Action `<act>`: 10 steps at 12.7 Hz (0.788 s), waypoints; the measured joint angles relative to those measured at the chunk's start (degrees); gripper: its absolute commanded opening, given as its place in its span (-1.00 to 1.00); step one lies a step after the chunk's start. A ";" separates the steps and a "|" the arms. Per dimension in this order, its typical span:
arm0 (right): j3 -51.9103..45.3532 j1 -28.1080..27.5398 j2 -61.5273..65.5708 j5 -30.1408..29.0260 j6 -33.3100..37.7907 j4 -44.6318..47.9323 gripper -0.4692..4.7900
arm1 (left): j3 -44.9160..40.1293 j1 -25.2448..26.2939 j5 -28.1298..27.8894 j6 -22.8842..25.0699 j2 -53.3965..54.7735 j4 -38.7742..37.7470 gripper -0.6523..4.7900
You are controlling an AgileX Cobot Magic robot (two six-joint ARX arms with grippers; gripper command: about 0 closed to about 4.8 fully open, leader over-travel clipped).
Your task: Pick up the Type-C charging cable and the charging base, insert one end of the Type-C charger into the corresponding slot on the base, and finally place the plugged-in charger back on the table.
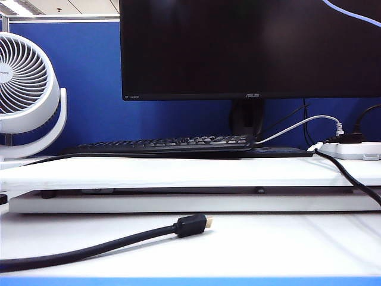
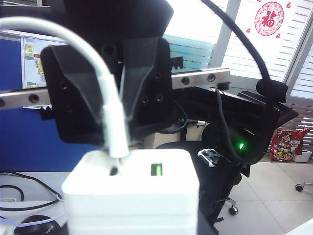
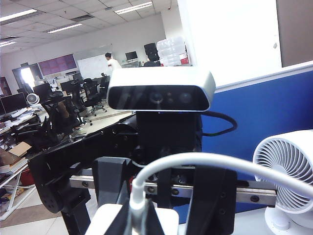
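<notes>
Ext. view shows no arm, only clutter: thick black cable [image 1: 89,250] w/ gold-tipped plug lying across the bench [image 1: 280,244], raised shelf board [image 1: 178,170] behind it carrying a black keyboard [image 1: 166,144], monitor [image 1: 250,47] above, white fan [image 1: 24,89] at left, power strip [image 1: 354,149] at right.

Both tools are up off the bench, facing each other. Right tool [image 2: 117,115] is pressed together, pinching the plug end of the thin white charging cable [image 2: 105,83], which arcs away over it. Left tool [image 3: 161,205] has a black finger on each side of the charging base [image 2: 132,196], gripping it. Base is a white block w/ rounded edges and a green-lit slot [image 2: 156,170]. Plug tip meets the base's face by a small dark hole; can't tell if seated.
</notes>
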 measured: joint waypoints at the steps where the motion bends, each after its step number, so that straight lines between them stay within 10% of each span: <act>1: 0.00 -0.33 0.00 -0.04 0.00 -0.02 -0.83 | 0.00 0.00 0.00 -0.37 0.00 0.00 -0.78; 10: 0.00 -1.27 -0.02 -0.81 0.00 -0.92 -0.83 | 0.00 0.02 0.02 -2.19 -0.13 -0.20 -0.78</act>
